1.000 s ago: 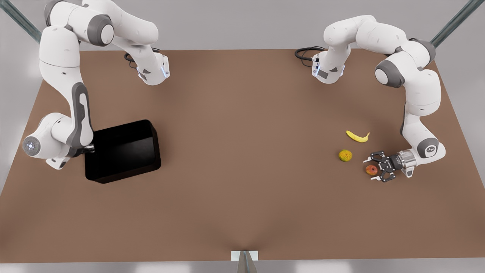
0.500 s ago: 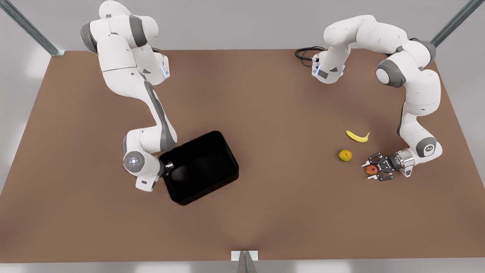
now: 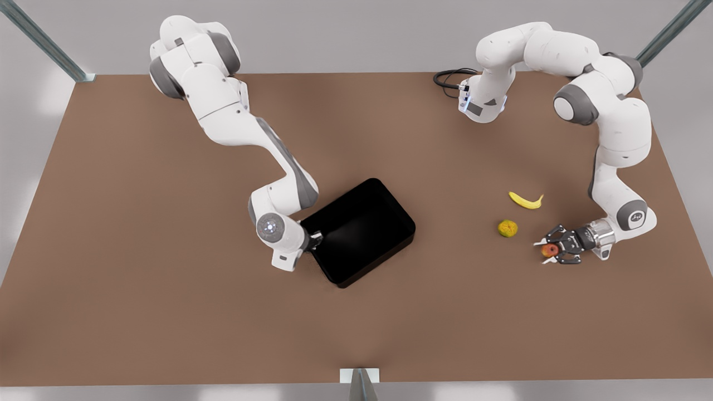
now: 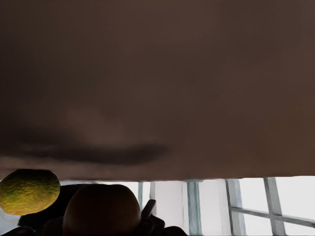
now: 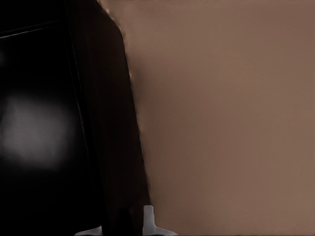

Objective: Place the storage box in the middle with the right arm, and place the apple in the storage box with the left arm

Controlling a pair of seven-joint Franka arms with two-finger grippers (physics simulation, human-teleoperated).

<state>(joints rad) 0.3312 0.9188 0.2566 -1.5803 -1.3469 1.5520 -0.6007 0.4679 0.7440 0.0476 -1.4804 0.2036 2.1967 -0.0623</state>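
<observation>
The right gripper (image 3: 315, 240) is clamped on the rim of the storage box (image 3: 365, 234), which sits near the middle of the table (image 3: 167, 278). The left gripper (image 3: 551, 250), over at the front view's right, has its fingers closed around the apple (image 3: 549, 250), near a yellow-green fruit (image 3: 507, 228) and banana (image 3: 526, 200).

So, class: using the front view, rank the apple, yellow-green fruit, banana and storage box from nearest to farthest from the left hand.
1. apple, between the left hand fingers
2. yellow-green fruit, beside it
3. banana, farther back
4. storage box, mid-table, held by right hand
</observation>
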